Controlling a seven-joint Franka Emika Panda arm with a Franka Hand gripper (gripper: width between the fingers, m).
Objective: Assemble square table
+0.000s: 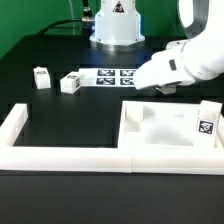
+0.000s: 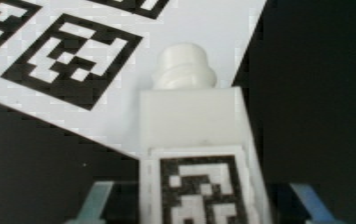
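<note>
In the wrist view a white leg block (image 2: 193, 130) with a black-and-white tag and a rounded screw tip lies between my fingers, partly over the marker board (image 2: 68, 60). My gripper (image 2: 201, 205) is closed on the block, and each finger (image 2: 104, 200) presses against the block's sides. In the exterior view my gripper (image 1: 152, 88) is low at the right end of the marker board (image 1: 108, 74) and hides that leg. Two more leg blocks (image 1: 41, 76) (image 1: 71, 82) lie to the exterior view's left. The square tabletop (image 1: 165, 128) lies front right with one tagged leg (image 1: 207, 120) upright on it.
The long low white border wall (image 1: 60, 152) runs along the front and up the exterior view's left side (image 1: 14, 122). The robot base (image 1: 116, 25) stands at the back, behind the marker board. A small white stub (image 1: 135, 113) rises at the tabletop's far-left corner.
</note>
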